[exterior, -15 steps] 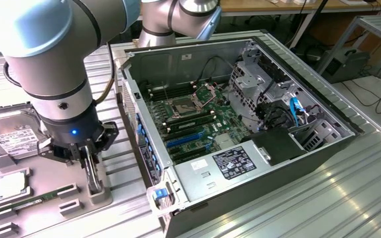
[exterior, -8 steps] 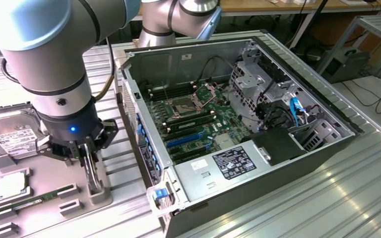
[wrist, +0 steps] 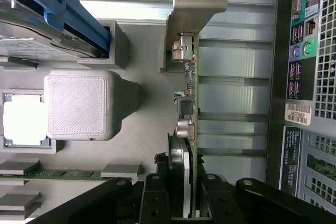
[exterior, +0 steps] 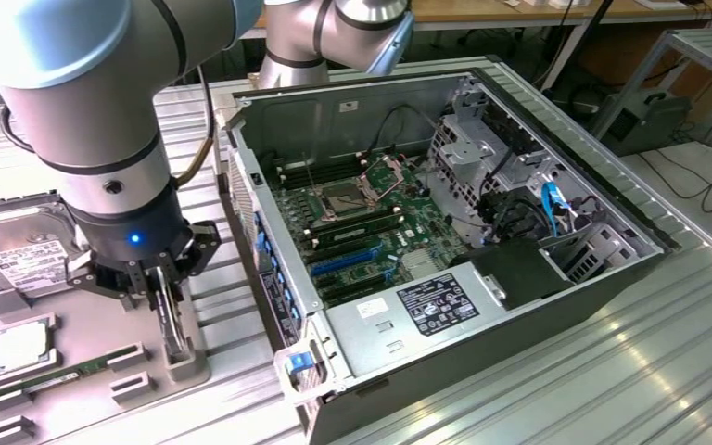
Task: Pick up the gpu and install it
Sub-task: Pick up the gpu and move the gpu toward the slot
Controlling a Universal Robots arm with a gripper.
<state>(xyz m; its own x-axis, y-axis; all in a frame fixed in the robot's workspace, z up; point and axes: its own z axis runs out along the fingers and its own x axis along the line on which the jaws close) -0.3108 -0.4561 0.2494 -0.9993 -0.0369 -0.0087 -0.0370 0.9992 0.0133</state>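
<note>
Grey fixture tray (exterior: 96, 334) on the surface (exterior: 603, 389), left of the open PC case (exterior: 455, 306). The gpu (wrist: 192, 93) stands on edge in the tray's slot, with its long axis near-to-far and its silver bracket (wrist: 186, 9) at the end away from the grasp. The end effector (wrist: 184, 187) is directly above the card and clamped across its two faces. You have the card apparently seated, not lifted. The motherboard slots (exterior: 346, 264) lie to its right.

Thin gpu (wrist: 190, 95) upright on edge
</note>
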